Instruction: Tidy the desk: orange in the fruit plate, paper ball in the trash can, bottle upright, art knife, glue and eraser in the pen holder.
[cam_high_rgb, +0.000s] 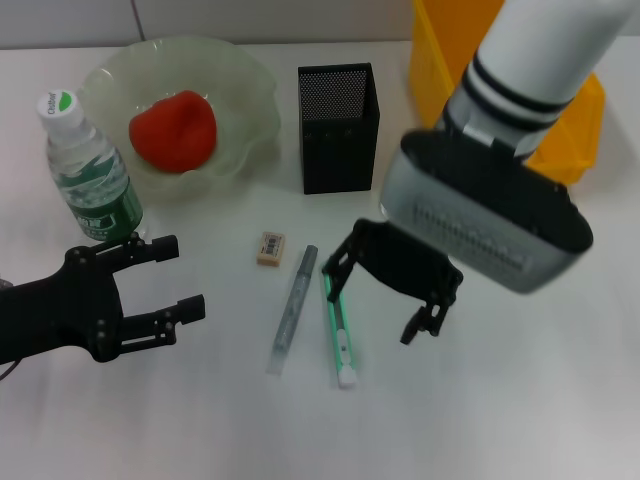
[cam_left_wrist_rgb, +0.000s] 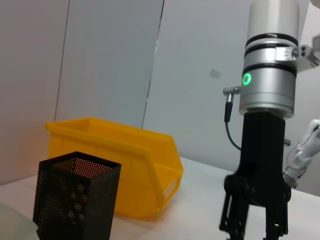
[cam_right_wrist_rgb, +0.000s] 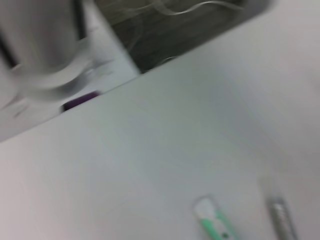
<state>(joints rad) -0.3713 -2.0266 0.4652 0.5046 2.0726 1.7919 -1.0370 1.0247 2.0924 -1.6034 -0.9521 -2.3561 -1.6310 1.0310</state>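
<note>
The right gripper (cam_high_rgb: 382, 292) hangs over the middle of the desk (cam_high_rgb: 520, 400), fingers spread, one finger (cam_high_rgb: 340, 265) right at the upper end of the green knife (cam_high_rgb: 338, 335) and the other (cam_high_rgb: 425, 320) well off to its right. The knife lies flat, long axis running from far to near, white tip toward the front edge. Just left of it, nearly parallel, lies the grey glue stick (cam_high_rgb: 293, 310), tilted slightly so its near end drifts left. The eraser (cam_high_rgb: 270, 248) sits just left of the glue's far end; its label cannot be read.

The left gripper (cam_high_rgb: 155, 290) rests near the desk's left edge, fingers apart and holding nothing. Just behind it the bottle (cam_high_rgb: 88, 170) stands upright, green label, white cap with green print too small to read. The orange (cam_high_rgb: 174, 130) lies in the plate (cam_high_rgb: 240, 90) at the back left. The black mesh holder (cam_high_rgb: 338, 125) stands at the back centre, the yellow bin (cam_high_rgb: 440, 50) at the back right.
</note>
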